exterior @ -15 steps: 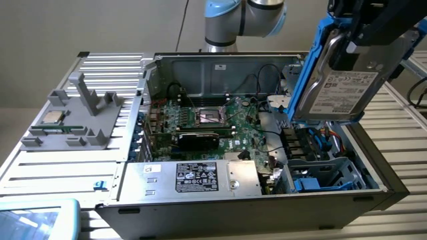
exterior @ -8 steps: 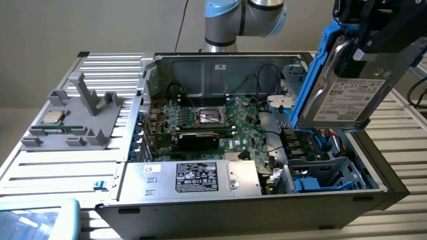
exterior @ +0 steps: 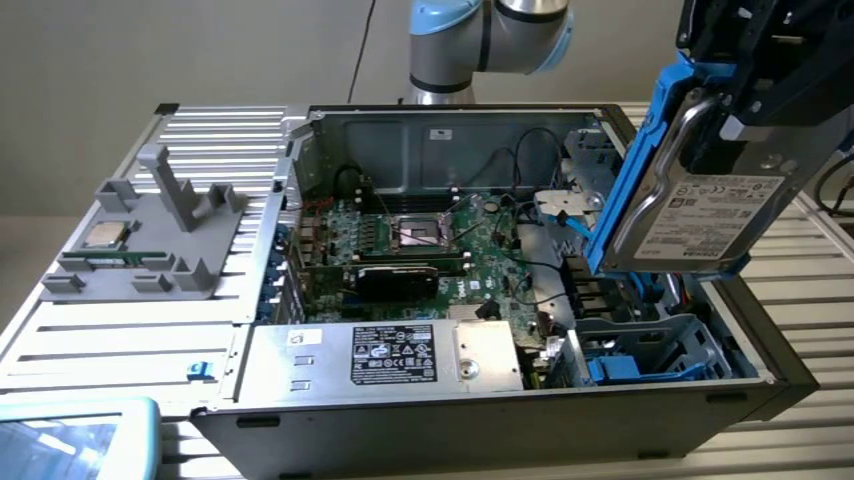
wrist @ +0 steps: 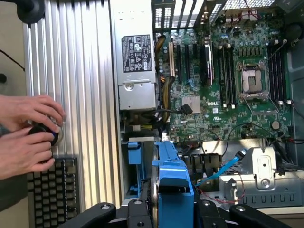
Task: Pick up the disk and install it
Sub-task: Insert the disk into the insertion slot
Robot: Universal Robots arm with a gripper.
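One disk (exterior: pixel 694 218), one computer case (exterior: pixel 400 135), one motherboard (exterior: pixel 505 268), two hands (wrist: pixel 28 110), one keyboard (wrist: pixel 52 194).

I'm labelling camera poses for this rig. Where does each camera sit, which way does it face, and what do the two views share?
Exterior view: off the arm, raised beside the open computer case, looking obliquely down into it; shows the arm and the gripper holding the disk above the case, at the exterior view's right.
Wrist view: on the wrist, looking down past the disk's blue edge onto the motherboard; shows the black fingers.
Shared: disk, motherboard, power supply.
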